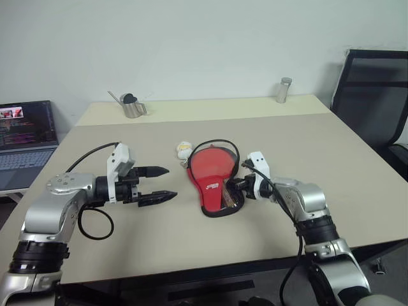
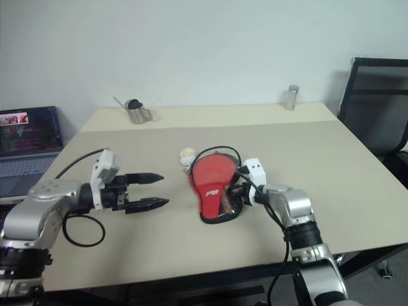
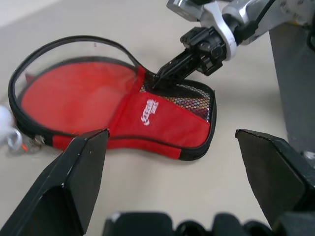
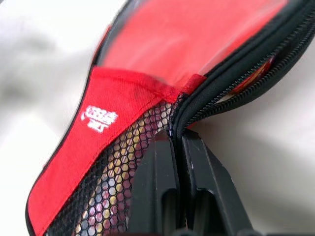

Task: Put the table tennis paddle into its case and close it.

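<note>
The right gripper (image 1: 237, 185), two black fingers drawn tight together, is pinched on the black zipper edging of the soft red paddle-shaped zip case (image 1: 213, 175), at the handle end where the honeycomb mesh panel (image 3: 189, 96) meets the red fabric with its white logo (image 3: 149, 110). The right wrist view shows the fingertips (image 4: 178, 147) closed right on the zip line where the two edges part. Whether they hold the slider itself or only the edging cannot be told.

The left gripper (image 1: 159, 185) hangs with its fingers spread wide and nothing between them, apart from the case on its other side and pointing toward it.

The case lies flat near the middle of the beige table (image 1: 331, 166), handle end toward the robot. Around the round head the zip stands open, the black edge (image 3: 74, 44) lifted in a loop away from the red surface below. The rigid paddle with its plain red rubber face (image 3: 74, 96) seems to be that smooth red surface inside the open head, though this is a judgement. A small white-and-yellow ball charm (image 1: 184, 150) rests just beside the head end.

The pouch will likely handle as light and limp: it will slide or bunch if the zip is pulled with nothing bracing it. The paddle inside gives the only stiffness. The best hold is probably the zipper tab for pulling, with the free left gripper pressing or pinching the case's edge to anchor it.
</note>
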{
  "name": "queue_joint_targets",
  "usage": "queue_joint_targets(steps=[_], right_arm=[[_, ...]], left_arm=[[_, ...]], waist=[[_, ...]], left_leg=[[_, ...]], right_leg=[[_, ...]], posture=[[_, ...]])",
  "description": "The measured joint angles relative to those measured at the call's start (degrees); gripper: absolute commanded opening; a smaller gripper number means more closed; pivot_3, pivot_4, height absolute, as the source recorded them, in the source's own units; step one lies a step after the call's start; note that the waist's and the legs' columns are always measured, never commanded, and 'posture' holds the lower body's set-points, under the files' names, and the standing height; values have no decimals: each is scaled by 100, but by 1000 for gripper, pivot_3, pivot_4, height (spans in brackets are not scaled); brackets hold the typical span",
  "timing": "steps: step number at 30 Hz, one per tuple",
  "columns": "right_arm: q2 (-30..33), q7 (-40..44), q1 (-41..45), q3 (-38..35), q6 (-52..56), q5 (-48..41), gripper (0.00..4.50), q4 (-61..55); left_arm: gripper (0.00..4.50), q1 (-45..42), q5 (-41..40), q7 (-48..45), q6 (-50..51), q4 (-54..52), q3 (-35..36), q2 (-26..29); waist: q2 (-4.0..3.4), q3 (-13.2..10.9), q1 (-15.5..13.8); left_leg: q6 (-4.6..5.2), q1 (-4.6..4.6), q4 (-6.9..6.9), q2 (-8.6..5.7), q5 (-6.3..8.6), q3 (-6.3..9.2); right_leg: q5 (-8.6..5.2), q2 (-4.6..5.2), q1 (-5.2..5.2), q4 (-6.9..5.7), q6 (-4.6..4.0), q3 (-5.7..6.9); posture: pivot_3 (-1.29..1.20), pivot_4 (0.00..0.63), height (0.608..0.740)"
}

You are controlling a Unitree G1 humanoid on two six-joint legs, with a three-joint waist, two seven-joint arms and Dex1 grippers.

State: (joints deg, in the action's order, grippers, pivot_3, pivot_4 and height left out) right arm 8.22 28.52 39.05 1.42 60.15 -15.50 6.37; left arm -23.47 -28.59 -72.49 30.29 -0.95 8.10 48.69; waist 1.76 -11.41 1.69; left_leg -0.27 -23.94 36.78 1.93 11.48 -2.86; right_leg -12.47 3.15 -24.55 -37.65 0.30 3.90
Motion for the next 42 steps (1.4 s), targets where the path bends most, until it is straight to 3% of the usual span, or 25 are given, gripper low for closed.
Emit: queue_joint_targets(steps=[10,24,42], right_arm=[[-203,-642,-879,-254,1520,-494,24,-1904],[-485,-1021,-1656,-662,2837,-938,24,-3439],[-568,-1154,-1953,-731,3072,-1043,24,-3787]], left_arm=[[4500,399,-292,-93,213,-574,10,118],[4500,674,-356,-604,26,-802,7,572],[4500,539,-362,-636,6,-802,-128,579]], waist=[[1,1,-10],[1,1,-19],[3,2,-18]], left_leg=[[-7,-1,-4,3,5,-1],[-10,-15,-49,-1,9,-1],[-10,-14,-61,-2,9,-2]], right_leg=[[-3,0,-2,9,-2,0],[-3,-1,-7,69,-2,5],[-5,-3,-12,71,-1,5]], posture=[[0,150,740],[0,150,740],[0,150,740]])
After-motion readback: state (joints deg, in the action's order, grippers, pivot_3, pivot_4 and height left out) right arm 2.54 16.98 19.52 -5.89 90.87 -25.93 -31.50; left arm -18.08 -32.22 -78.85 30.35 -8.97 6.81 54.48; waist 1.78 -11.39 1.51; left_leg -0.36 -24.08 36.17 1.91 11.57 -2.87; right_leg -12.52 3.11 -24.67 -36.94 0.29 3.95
